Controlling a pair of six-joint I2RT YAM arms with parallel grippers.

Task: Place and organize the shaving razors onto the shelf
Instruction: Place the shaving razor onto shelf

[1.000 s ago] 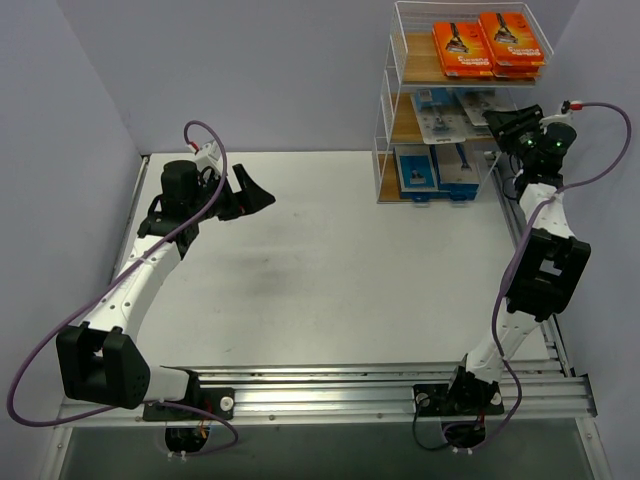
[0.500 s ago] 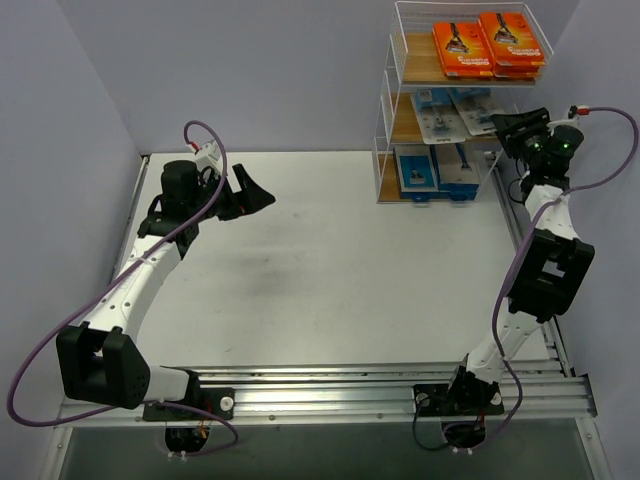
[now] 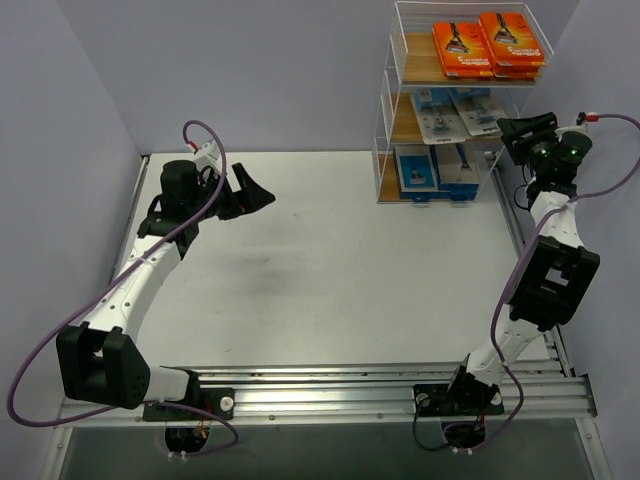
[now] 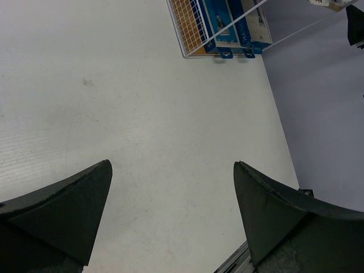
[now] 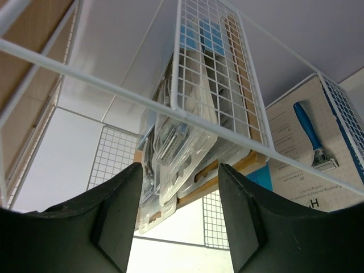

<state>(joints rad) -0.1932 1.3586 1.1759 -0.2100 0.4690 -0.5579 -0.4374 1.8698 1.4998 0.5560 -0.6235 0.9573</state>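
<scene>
Draw the right tool [image 3: 512, 128], jaws parted and empty, straight back toward 5 o'clock, clear of the white wire-frame shelf [image 3: 414, 62] and its clear blister razor packs [image 5: 182, 142]

Pale grey-white table [image 3: 330, 270], matte, w/ faint dark scuff [image 3: 262, 287] left of centre. Plain lavender-grey walls close it in on 3 sides: back wall [image 3: 280, 70], left wall [image 3: 50, 150], right wall [image 3: 612, 70]. Aluminium rail [image 3: 330, 388] along near edge. Light even & soft, shadows weak.
</scene>
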